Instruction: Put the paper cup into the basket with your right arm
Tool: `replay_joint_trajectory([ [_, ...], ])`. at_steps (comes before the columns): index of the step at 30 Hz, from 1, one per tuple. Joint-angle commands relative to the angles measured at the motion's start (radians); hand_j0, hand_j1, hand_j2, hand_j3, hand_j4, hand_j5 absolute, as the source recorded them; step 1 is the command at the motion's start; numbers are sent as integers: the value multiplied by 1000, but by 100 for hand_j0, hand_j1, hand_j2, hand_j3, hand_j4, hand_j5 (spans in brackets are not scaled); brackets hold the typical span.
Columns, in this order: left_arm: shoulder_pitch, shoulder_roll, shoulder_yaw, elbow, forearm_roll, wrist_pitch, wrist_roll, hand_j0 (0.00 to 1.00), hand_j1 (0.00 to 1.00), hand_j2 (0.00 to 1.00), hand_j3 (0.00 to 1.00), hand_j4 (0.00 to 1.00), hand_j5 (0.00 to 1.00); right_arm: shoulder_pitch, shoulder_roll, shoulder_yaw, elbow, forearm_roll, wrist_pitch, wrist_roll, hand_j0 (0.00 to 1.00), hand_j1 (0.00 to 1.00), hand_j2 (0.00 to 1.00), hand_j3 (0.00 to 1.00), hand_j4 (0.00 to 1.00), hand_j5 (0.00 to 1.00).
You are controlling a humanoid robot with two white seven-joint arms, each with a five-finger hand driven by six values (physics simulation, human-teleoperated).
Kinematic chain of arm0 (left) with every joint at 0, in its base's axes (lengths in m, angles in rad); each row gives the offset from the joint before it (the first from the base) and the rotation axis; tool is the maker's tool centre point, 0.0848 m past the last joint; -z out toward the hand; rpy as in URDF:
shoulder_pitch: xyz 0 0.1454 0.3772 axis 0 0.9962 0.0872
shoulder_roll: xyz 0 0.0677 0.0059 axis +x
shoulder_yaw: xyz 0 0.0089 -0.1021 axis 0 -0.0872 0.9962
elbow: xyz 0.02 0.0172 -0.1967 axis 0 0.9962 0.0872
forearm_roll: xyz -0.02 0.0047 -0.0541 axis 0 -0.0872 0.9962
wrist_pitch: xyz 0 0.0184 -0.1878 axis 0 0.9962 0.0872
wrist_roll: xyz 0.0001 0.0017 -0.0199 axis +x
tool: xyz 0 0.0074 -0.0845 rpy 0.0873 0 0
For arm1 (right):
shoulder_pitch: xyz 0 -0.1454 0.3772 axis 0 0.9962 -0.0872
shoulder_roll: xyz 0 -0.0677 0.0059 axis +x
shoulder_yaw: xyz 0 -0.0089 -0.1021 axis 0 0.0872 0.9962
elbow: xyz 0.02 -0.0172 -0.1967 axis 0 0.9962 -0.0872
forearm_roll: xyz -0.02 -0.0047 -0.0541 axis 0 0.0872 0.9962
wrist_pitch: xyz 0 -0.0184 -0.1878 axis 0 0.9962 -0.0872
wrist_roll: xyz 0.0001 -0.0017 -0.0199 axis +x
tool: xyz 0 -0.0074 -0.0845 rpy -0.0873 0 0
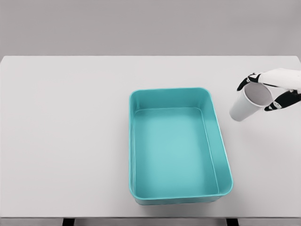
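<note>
A white paper cup [244,106] is held tilted at the right side of the table, its open mouth turned toward my right hand and its base pointing down-left. My right hand [266,91], white with black fingertips, comes in from the right edge and is shut on the cup's rim, fingers wrapped above and below the mouth. The teal basket [217,141], a rectangular tub with nothing in it, sits at the table's middle, left of the cup and apart from it. My left arm does not show.
The white table [66,141] spans the whole view, with a grey wall behind its far edge. Its front edge runs along the bottom, just below the basket.
</note>
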Motion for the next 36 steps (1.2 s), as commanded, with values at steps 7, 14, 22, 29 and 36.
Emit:
replay_joint_trajectory([
  [7, 0, 0, 0, 0, 0, 0, 0, 100, 100, 100, 100, 100, 100, -21, -1, -7, 0, -14, -16, 0, 66, 66, 66, 66, 66, 66],
  [14, 0, 0, 0, 0, 0, 0, 0, 100, 100, 100, 100, 100, 100, -49, 4, -7, 0, -50, -40, 0, 66, 66, 66, 66, 66, 66],
  [22, 0, 0, 0, 0, 0, 0, 0, 100, 100, 100, 100, 100, 100, -69, 13, -7, 0, -65, -62, 0, 66, 66, 66, 66, 66, 66],
  [29, 0, 0, 0, 0, 0, 0, 0, 100, 100, 100, 100, 100, 100, -80, 37, -7, 0, -76, -63, 0, 66, 66, 66, 66, 66, 66],
  [36, 0, 0, 0, 0, 0, 0, 0, 100, 100, 100, 100, 100, 100, -98, 86, -7, 0, -77, -63, 0, 66, 66, 66, 66, 66, 66],
])
